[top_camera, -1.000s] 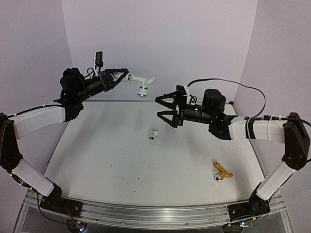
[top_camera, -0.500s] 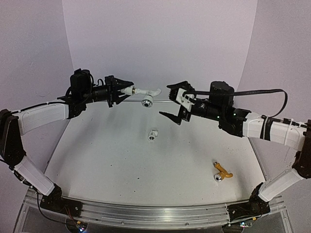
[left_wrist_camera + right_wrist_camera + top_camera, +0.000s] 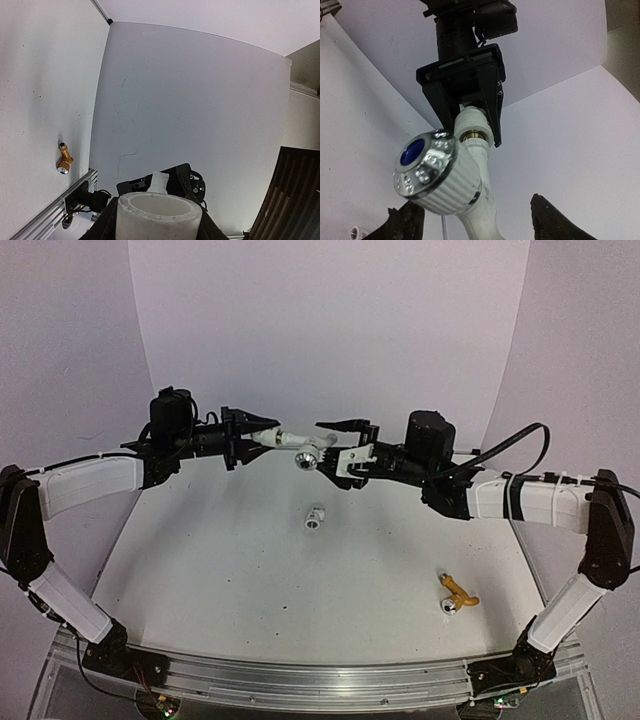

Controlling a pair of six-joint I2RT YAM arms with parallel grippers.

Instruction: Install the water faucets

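From above, both arms reach toward each other over the far side of the desk (image 3: 250, 570). The left gripper (image 3: 268, 433) is clenched on a stubby white pipe fitting (image 3: 263, 436), held in the air. The white faucet (image 3: 296, 440) sticks out of the fitting toward the right arm, its ribbed knob hanging down. The right gripper (image 3: 328, 445) has its jaws on either side of the faucet's far end. A second pipe fitting (image 3: 315, 517) lies near the middle of the desk. The yellow faucet (image 3: 457, 595) lies alone near the right front, well apart from the rest.

The left wrist camera looks along the pipe fitting (image 3: 159, 212) clamped between its jaws. The yellow faucet (image 3: 63, 160) shows far off on the desk.

The right wrist camera sees the white faucet (image 3: 440, 175) up close, with its blue-capped knob and a brass ring where it meets the fitting. The right gripper's fingers (image 3: 552, 220) stand apart around the spout, with a clear gap on one side, so it is released and not grasping.
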